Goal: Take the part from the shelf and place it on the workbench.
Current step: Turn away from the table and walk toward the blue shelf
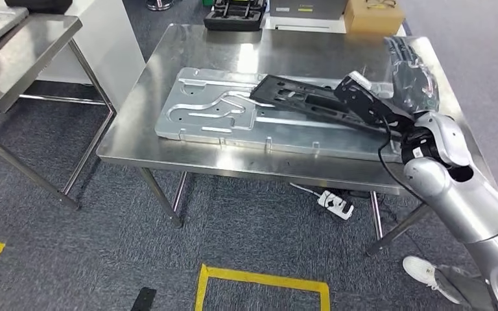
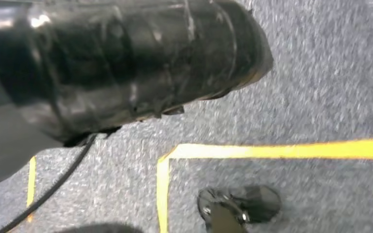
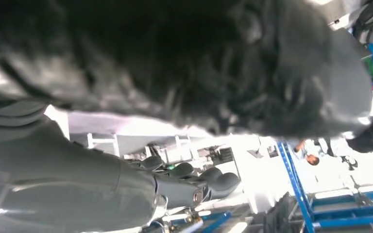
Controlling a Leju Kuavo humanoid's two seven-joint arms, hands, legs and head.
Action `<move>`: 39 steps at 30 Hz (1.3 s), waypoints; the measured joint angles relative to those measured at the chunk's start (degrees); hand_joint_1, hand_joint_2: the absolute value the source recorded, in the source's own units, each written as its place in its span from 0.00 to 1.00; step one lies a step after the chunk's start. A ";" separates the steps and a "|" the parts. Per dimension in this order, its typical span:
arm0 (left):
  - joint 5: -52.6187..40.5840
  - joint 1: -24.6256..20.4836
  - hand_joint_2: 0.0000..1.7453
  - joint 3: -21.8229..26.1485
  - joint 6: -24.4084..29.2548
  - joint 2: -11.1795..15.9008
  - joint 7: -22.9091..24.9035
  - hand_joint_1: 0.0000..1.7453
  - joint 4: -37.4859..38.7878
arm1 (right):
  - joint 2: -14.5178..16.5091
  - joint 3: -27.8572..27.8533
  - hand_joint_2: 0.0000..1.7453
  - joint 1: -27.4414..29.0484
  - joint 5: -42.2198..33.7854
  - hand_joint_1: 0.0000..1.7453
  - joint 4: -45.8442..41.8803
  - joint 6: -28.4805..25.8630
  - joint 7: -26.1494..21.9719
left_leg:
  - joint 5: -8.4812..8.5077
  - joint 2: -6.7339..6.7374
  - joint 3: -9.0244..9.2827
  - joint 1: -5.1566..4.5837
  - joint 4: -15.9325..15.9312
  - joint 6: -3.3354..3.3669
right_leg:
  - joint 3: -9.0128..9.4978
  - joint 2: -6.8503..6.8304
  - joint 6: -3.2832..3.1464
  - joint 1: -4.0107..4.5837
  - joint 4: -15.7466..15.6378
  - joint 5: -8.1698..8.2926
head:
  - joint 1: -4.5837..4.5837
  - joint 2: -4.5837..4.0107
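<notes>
The right hand (image 1: 410, 71) is held still over the workbench's (image 1: 188, 48) right edge, fingers spread, holding nothing. In the left wrist view, the left hand (image 2: 126, 63) is a dark blur.

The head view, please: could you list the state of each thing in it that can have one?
black part: lying flat across the metal plate, right end by the right hand.
metal plate: flat on the workbench.
workbench: bearing the plate and the part.
right hand: over the workbench's right side, fingers stretched out, holding nothing.
cardboard box: closed, beyond the workbench's far edge.
black case: beyond the far edge, open or closed unclear.
</notes>
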 joint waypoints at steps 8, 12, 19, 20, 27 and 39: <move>0.10 -0.25 0.00 0.07 -0.08 -0.11 -0.01 0.00 0.00 | 0.01 0.00 0.00 0.20 0.03 0.00 -0.13 -0.03 0.01 | -3.00 0.00 8.48 0.09 0.74 0.37 | -7.02 0.03 0.14 0.36 0.12 5.61 | -0.10 0.00; 0.06 -0.43 0.00 0.19 -0.05 -0.09 -0.09 0.00 0.00 | 0.03 0.00 0.00 0.24 0.08 0.00 -0.23 -0.03 0.02 | -3.40 -0.04 12.38 -0.53 -6.40 1.41 | -7.23 -0.10 1.44 0.04 -0.88 7.92 | -0.16 0.00; 0.08 -0.45 0.00 0.26 -0.05 -0.10 -0.09 0.00 0.00 | 0.02 0.00 0.00 0.55 0.08 0.00 -0.21 -0.04 0.03 | 2.44 0.54 7.28 -0.32 -7.65 2.85 | -9.94 0.27 2.63 -0.28 14.84 -4.04 | 0.44 0.00; 0.07 -0.43 0.00 0.26 -0.07 -0.11 -0.08 0.00 0.00 | 0.03 0.00 0.00 0.65 0.08 0.00 -0.21 -0.04 0.03 | 3.15 0.54 6.15 -0.27 -7.44 2.72 | -8.98 0.27 2.80 -0.40 15.56 -2.73 | 0.44 0.00; 0.02 -0.24 0.00 0.31 -0.09 -0.11 -0.09 0.00 0.01 | 0.07 0.01 0.00 0.63 0.08 0.00 -0.38 -0.17 0.04 | 6.55 0.27 1.23 -0.24 -4.84 0.73 | 3.04 0.41 2.10 -0.29 -0.17 -3.43 | 0.48 0.00; 0.12 -0.37 0.00 0.36 -0.05 -0.28 -0.05 0.00 0.02 | 0.14 -0.03 0.00 0.63 -3.67 0.00 -0.39 -1.40 1.06 | -2.92 0.19 8.65 -0.02 0.99 0.55 | -7.09 0.04 0.45 0.34 -0.14 5.35 | 0.16 0.00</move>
